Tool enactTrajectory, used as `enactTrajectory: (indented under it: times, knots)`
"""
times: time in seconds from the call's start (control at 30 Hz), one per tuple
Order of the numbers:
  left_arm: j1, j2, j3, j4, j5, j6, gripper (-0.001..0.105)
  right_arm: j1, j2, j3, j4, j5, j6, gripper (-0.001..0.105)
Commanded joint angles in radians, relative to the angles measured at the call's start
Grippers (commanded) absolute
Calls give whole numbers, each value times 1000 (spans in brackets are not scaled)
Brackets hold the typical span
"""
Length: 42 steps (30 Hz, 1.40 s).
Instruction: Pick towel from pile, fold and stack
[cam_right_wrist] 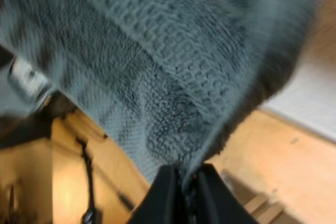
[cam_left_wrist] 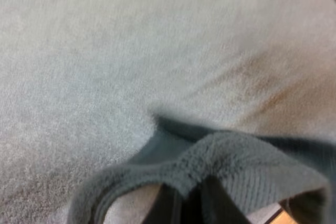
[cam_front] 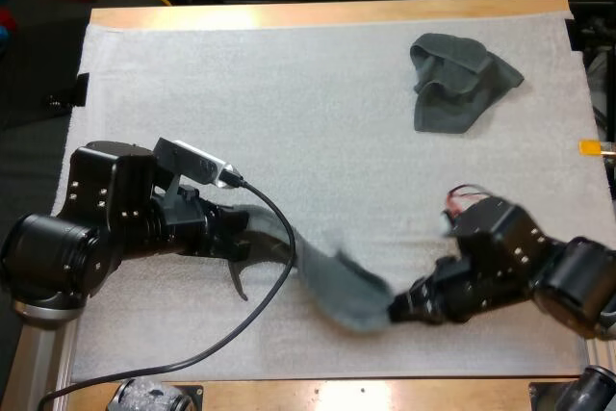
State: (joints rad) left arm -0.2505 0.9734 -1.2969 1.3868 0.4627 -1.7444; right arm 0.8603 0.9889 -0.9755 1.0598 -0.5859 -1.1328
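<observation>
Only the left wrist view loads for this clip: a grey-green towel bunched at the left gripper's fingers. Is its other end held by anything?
Observer: Yes. The right gripper is shut on the other end of the held towel.
Operator: Where on the table is this?
Observer: Close to the near edge of the white mat, about midway across.
Operator: Any more towels to pick?
Observer: One crumpled towel lies at the mat's far right, apart from both arms.
</observation>
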Motion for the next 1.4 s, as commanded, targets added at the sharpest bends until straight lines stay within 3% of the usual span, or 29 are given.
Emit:
enactTrajectory:
  times: [0.0,0.2,0.4,0.5,0.73,0.97,1.2,1.37]
  knots:
    - [-2,-8,-7,-8,15,-11,0,26,-4,-3,-28,-35,15,1]
    - [-2,-8,-7,2,15,-11,0,77,-4,-3,-246,-46,86,1]
    - [-2,-8,-7,44,-12,-2,0,53,-9,-3,-378,76,128,1]
    - [-2,-8,-7,72,-85,16,0,50,-28,-3,-376,206,128,1]
    - [-2,-8,-7,114,-146,40,0,50,-94,-3,-376,385,128,1]
    - [-2,-9,-7,114,-144,20,0,50,-134,-78,-357,471,115,1]
    - [-51,-9,-7,112,-149,17,0,50,-134,-116,-156,534,74,1]
    - [-116,-9,-7,113,-275,-11,0,50,-134,-116,-68,514,74,1]
